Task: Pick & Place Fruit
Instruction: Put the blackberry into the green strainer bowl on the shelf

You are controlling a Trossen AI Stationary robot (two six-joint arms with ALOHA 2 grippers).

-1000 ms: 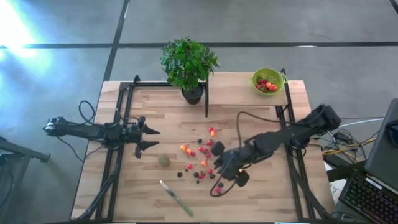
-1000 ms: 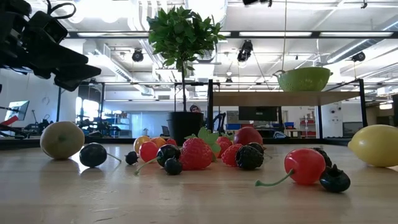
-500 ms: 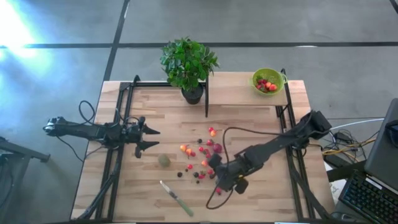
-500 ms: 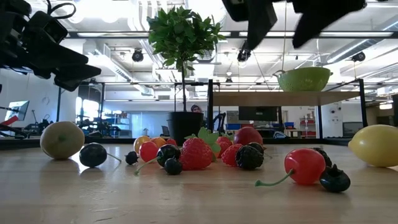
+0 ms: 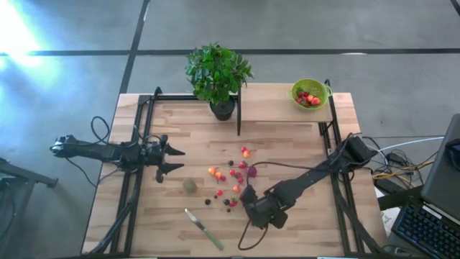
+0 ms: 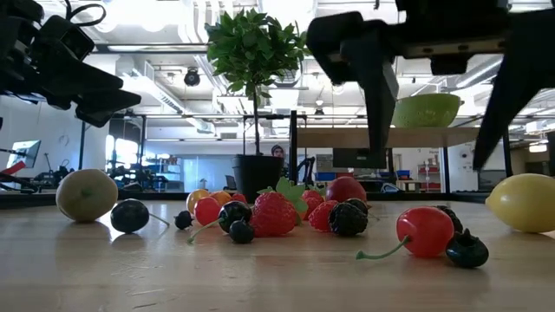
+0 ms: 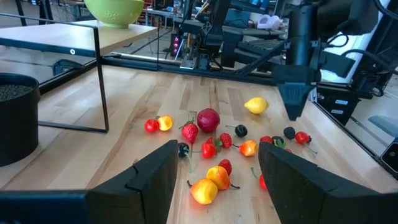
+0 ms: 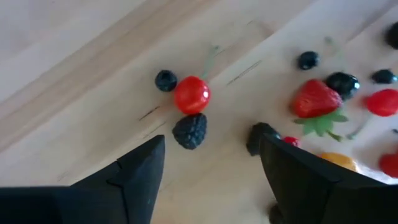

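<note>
The right end effector (image 6: 434,113), open wide and holding nothing, hangs over the red cherry (image 8: 191,94) near the bench's front edge and should drop straight down around that fruit and the two dark berries right beside it.

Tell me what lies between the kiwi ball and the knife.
Only bare wood: in the high view, nothing sits between the kiwi ball and the knife on the table.
</note>
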